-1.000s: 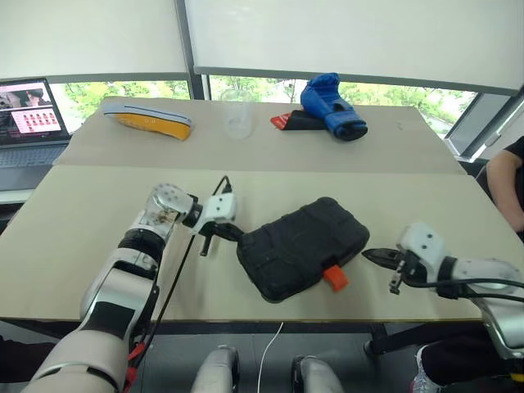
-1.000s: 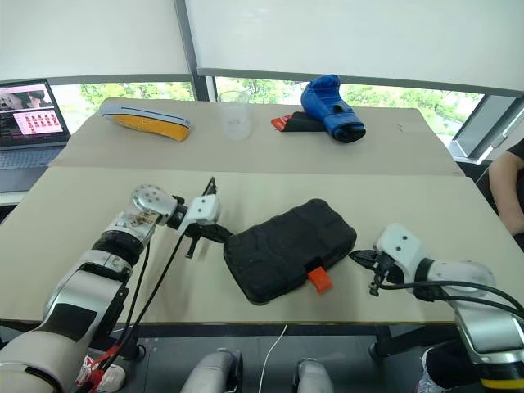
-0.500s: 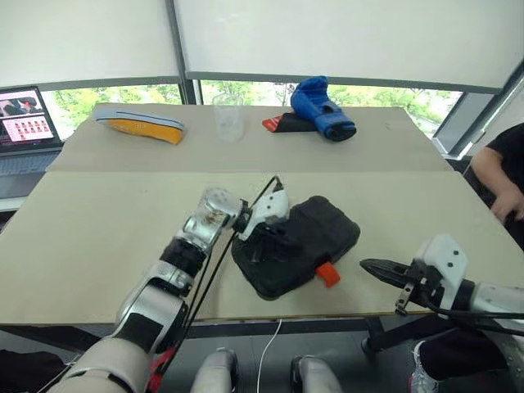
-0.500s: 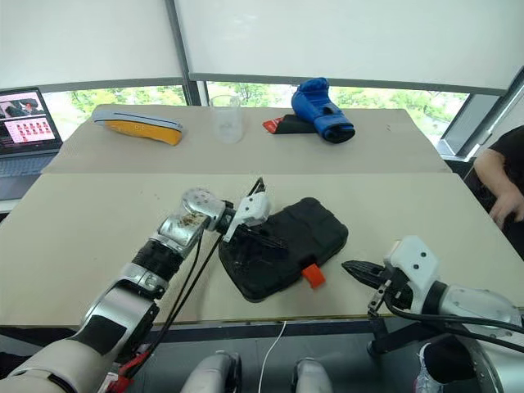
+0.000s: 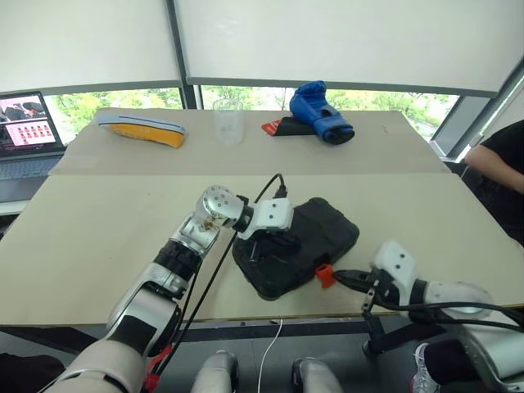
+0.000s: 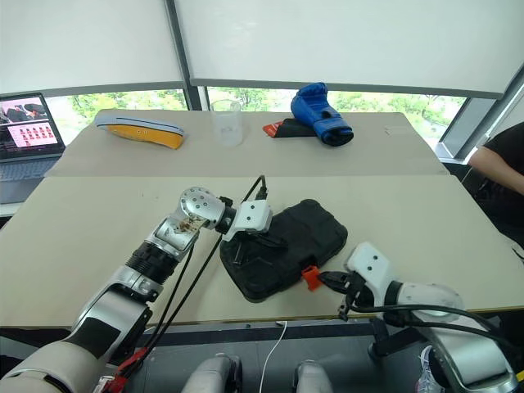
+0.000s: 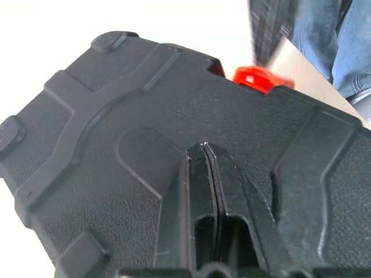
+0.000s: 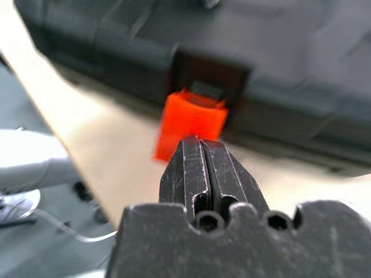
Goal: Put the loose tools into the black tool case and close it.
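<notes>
The black tool case (image 5: 327, 233) lies closed and askew near the table's front edge, its orange latch (image 5: 325, 274) sticking out toward me. My left gripper (image 5: 264, 247) is shut, its fingertips (image 7: 203, 152) resting on the textured lid. My right gripper (image 6: 324, 281) is shut too, and its tips (image 8: 199, 145) sit right at the orange latch (image 8: 194, 119), from the front right. The loose tools are out of view.
At the table's far side lie a blue boxing glove (image 5: 321, 112), a clear cup (image 5: 228, 123) and a grey-and-orange object (image 5: 141, 129). A laptop (image 5: 24, 123) stands at the far left. A person (image 5: 501, 168) sits at the right edge.
My left gripper swung right from the case's left end onto its lid. My right gripper moved left up to the orange latch. The case stayed closed.
</notes>
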